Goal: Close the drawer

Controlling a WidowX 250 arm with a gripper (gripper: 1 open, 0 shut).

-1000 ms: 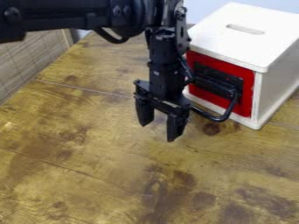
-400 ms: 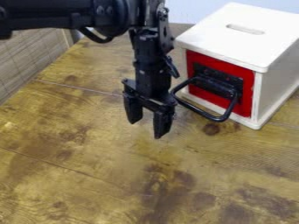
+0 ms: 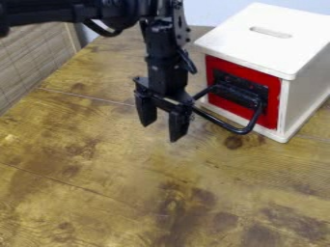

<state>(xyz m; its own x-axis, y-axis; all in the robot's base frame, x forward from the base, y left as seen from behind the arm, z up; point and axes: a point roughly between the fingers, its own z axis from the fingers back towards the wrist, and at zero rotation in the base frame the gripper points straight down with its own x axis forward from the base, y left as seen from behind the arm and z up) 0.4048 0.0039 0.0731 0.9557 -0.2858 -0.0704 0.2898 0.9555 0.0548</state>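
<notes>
Gripper (image 3: 162,123): black, suspended from the black arm (image 3: 77,12) that enters at the upper left of the view. It points downward over the wooden table (image 3: 96,178). The two fingers stand apart, partly open by appearance, with nothing seen between them. The exact degree of opening cannot be told from this angle.

Drawer (image 3: 242,90): red front with a black panel, located in the white cabinet (image 3: 264,41) at the upper right of the view. In the view it lies to the right of the gripper and slightly higher. The large black loop handle (image 3: 230,128) extends from the front toward the gripper, its near end just beside the gripper's right-hand side as viewed. Contact between handle and gripper cannot be confirmed. Whether the red front sits flush in the cabinet cannot be told.

Cabinet: upright on the table, slot (image 3: 272,32) on top. A dark round knot (image 3: 233,142) marks the wood below the handle.
</notes>
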